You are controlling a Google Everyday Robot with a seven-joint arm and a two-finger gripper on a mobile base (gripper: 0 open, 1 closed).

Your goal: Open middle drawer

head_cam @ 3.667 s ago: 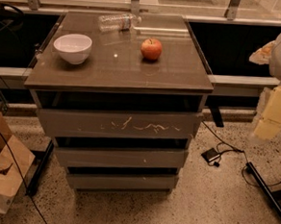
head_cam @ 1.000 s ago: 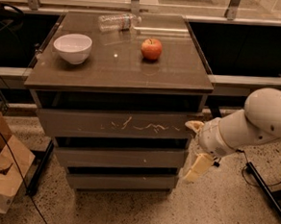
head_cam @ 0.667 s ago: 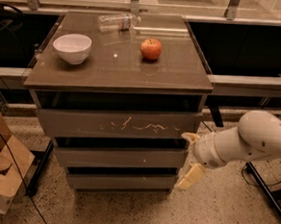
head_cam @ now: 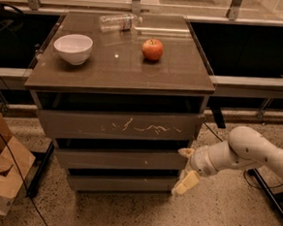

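Observation:
The middle drawer (head_cam: 121,159) is the plain grey-brown front, second of three in the cabinet, and sits in line with the other fronts. Above it is the taller front with white scratch marks (head_cam: 131,126), below it the lowest plain front (head_cam: 122,183). My gripper (head_cam: 185,167) is at the right end of the middle drawer, on a white arm (head_cam: 248,151) reaching in from the right. It is open: the upper finger (head_cam: 185,152) is by the drawer's top right corner, and the lower finger (head_cam: 185,182) hangs beside the lowest front. It holds nothing.
On the cabinet top (head_cam: 178,78) stand a white bowl (head_cam: 73,48), a red apple (head_cam: 152,49) and a lying plastic bottle (head_cam: 118,22). A cardboard box (head_cam: 3,173) sits on the floor at left, with cables. A dark stand leg (head_cam: 267,189) lies at right.
My arm has come down from the upper right and moved left. The gripper now sits lower and closer to the middle drawer's right end. The drawers have not moved.

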